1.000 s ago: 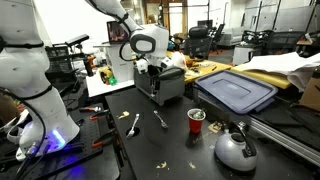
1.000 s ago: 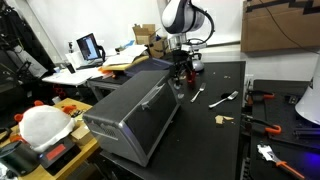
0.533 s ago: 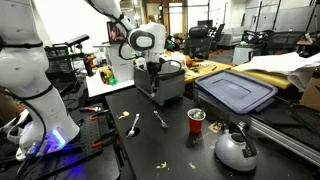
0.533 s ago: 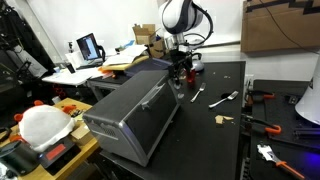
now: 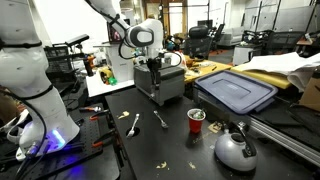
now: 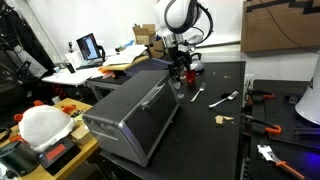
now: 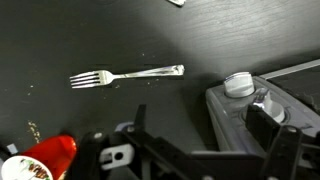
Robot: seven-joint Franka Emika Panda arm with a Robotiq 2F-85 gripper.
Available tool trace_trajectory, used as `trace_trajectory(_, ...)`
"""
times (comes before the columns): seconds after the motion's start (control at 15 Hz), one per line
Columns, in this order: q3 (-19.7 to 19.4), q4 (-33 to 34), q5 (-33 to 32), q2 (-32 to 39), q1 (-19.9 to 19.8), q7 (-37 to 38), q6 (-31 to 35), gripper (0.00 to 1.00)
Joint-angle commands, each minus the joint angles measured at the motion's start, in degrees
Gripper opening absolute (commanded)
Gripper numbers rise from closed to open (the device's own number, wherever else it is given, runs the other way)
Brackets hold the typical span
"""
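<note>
My gripper (image 7: 205, 130) is open and empty, its two dark fingers spread wide. It hangs over the end of a grey metal box (image 7: 240, 115), with one finger above the box and one above the black table. White round knobs sit on the box's front. In both exterior views the gripper (image 5: 152, 68) (image 6: 178, 68) is just above the box (image 5: 162, 86) (image 6: 135, 110). A silver fork (image 7: 125, 76) lies on the table beyond the fingers, and a red cup (image 7: 45, 160) stands to the side.
On the black table lie a spoon (image 5: 133, 124), the fork (image 5: 160, 119), the red cup (image 5: 196, 119) and a metal kettle (image 5: 235, 148). A bin with a blue lid (image 5: 237, 90) stands behind. A white robot body (image 5: 30, 75) stands at the table's side.
The arm has risen a little and shifted slightly sideways above the grey box. The gripper stays open. Nothing on the table has moved.
</note>
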Motion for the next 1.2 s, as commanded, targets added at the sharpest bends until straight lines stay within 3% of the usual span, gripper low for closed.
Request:
trace_trajectory(0.0,-1.4,-0.6,-7.8,-1.5,0.5,4.4,-0.3,1.00)
trace_trajectory(0.33,-0.5,-0.6,-6.4,-1.8,0.2,3.0,-0.3,1.00)
trace_trajectory(0.4,-0.1,-0.5,-5.5,-2.0,0.3,2.6,-1.0,0.75)
trace_trajectory(0.47,0.2,-0.5,-5.6,-2.5,0.6,3.0,-1.6,0.74)
trace_trajectory(0.87,2.0,-0.8,-8.1,-7.0,2.0,4.2,-4.3,0.27)
trace_trajectory(1.13,4.3,-0.6,-6.2,-9.2,2.8,1.9,-5.1,0.00)
